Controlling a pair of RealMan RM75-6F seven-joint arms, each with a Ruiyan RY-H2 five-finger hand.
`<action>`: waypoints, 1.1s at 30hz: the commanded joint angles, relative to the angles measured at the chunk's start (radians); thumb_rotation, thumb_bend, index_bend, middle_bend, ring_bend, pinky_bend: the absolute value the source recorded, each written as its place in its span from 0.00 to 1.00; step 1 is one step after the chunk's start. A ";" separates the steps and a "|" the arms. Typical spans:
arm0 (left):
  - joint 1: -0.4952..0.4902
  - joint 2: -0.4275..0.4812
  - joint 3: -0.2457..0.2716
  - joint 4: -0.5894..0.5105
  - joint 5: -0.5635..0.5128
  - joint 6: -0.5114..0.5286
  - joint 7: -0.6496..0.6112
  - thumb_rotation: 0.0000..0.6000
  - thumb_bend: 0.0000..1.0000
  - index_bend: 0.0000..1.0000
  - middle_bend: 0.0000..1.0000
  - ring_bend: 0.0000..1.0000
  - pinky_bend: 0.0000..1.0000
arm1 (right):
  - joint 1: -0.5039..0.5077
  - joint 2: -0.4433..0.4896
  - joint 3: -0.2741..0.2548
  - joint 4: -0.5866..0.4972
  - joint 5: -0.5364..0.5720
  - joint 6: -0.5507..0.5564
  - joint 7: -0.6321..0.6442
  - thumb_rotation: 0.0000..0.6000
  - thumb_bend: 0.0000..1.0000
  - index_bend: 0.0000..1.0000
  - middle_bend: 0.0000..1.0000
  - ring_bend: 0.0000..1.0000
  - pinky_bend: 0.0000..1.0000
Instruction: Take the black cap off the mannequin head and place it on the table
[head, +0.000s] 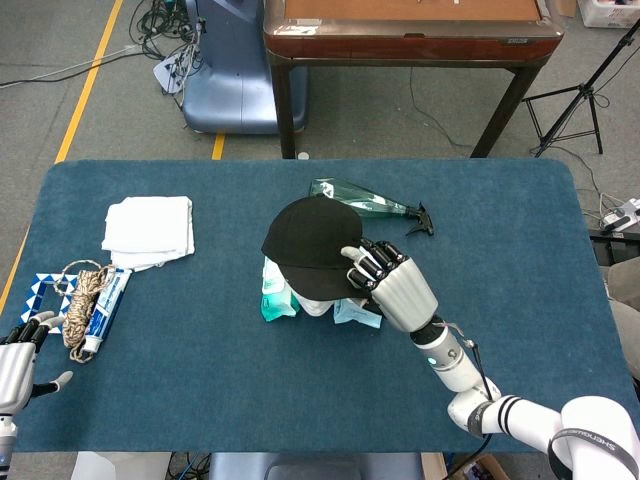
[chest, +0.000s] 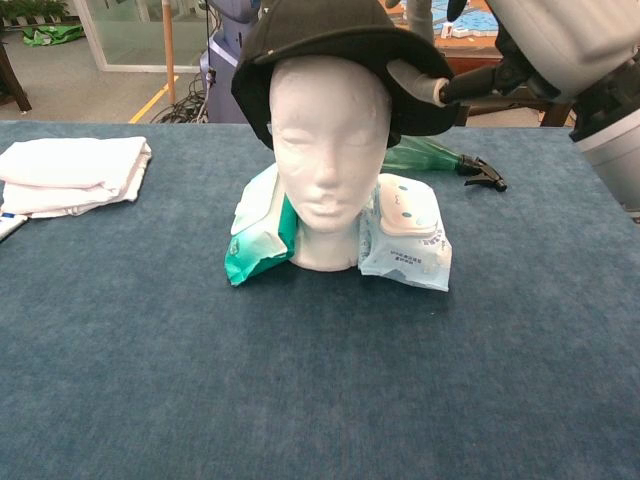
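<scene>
Right robot hand (head: 398, 290): grasping black cap (head: 310, 245) brim | cap atop mannequin head (chest: 330, 160) | left robot hand (head: 22, 362): released

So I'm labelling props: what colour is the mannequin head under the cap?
White; the mannequin head shows best in the chest view.

The blue table (head: 520, 230) carries a mannequin head (chest: 328, 150), wipe packs (chest: 405, 230), a green bottle (head: 355, 196), and folded towel (head: 150, 228).

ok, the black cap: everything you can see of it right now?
The black cap looks like matte fabric, with a rounded crown and a curved brim. It sits tipped up on top of the white mannequin head, whose face is fully bare. The right hand holds its brim side, fingers over the edge.
</scene>
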 joint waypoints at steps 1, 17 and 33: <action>0.001 0.000 0.001 0.000 0.001 0.000 0.000 1.00 0.06 0.25 0.20 0.25 0.41 | 0.014 0.003 0.010 0.017 0.002 -0.002 -0.009 1.00 0.34 0.73 0.40 0.28 0.46; 0.004 0.003 0.002 0.000 0.004 0.006 -0.008 1.00 0.06 0.25 0.20 0.25 0.41 | 0.066 0.051 0.058 0.125 0.033 0.008 -0.072 1.00 0.34 0.73 0.40 0.28 0.46; 0.005 -0.007 0.003 -0.004 0.009 0.015 0.017 1.00 0.06 0.25 0.20 0.25 0.41 | -0.202 0.343 -0.091 -0.157 0.045 0.081 -0.314 1.00 0.34 0.74 0.42 0.28 0.43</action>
